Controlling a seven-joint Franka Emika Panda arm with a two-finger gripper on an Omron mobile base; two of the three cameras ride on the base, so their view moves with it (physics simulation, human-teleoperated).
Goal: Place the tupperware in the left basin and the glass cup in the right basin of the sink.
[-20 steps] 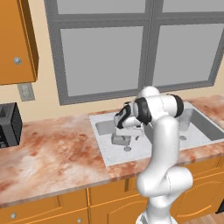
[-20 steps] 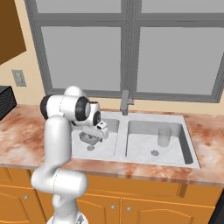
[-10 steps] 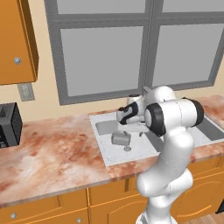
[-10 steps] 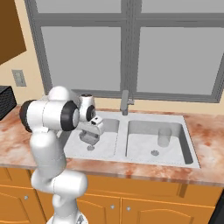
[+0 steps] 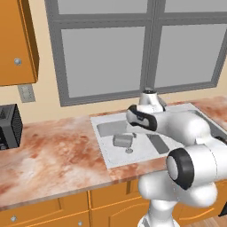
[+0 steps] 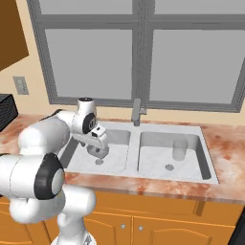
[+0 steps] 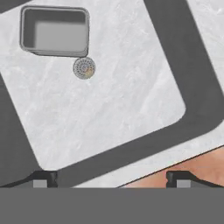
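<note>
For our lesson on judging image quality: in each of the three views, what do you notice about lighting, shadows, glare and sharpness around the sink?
Left base view: flat, even light, no glare; the tupperware is soft-edged. Right base view: the basin walls of the sink are shaded darker, and the glass cup looks faint and translucent. Hand view: sharpest; the tupperware has shaded inner walls, and the basin floor shows no highlight.

Glossy white rounded arm [image 5: 186, 128]; dark joint bands; dark claw [image 7: 111, 178] tips.
</note>
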